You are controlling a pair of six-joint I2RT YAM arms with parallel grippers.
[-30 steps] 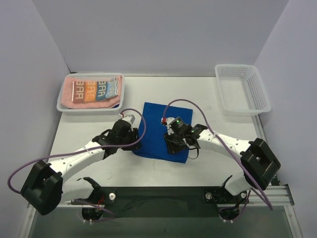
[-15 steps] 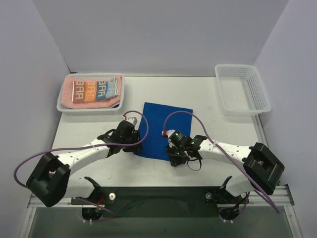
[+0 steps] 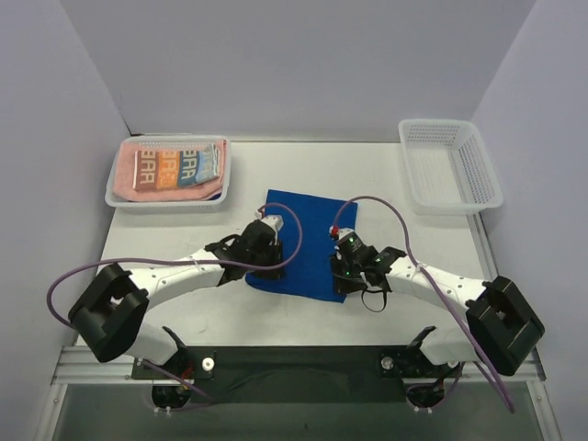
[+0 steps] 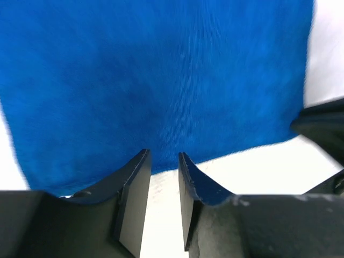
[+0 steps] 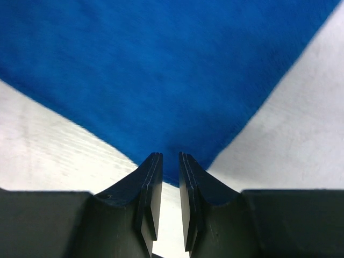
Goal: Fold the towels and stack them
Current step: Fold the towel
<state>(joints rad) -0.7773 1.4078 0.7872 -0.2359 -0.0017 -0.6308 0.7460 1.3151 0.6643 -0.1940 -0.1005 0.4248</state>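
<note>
— Both arms slid toward 3 o'clock, bent low over the blue towel (image 3: 308,230) mid-table.
— Left gripper (image 4: 164,156) is a bit apart at its 7 o'clock corner. Right gripper (image 5: 169,156) is nearly closed at 5. Can't tell if either pinches.

You have three towels in front of you: one blue towel (image 3: 308,243), one pink towel (image 3: 122,175) and one orange, blue and grey lettered towel (image 3: 179,165). That makes one on the table (image 3: 175,234) and two in a basket. You have two white mesh baskets, the left basket (image 3: 165,204) and the right basket (image 3: 448,170). There are two arms, the left arm (image 3: 175,280) and the right arm (image 3: 441,285), and so two grippers, the left gripper (image 4: 164,156) and the right gripper (image 5: 170,157), each with two dark fingers (image 4: 134,183), four in all. You can count two purple cables, the left cable (image 3: 73,280) and the right cable (image 3: 390,216). There is one table.
</note>
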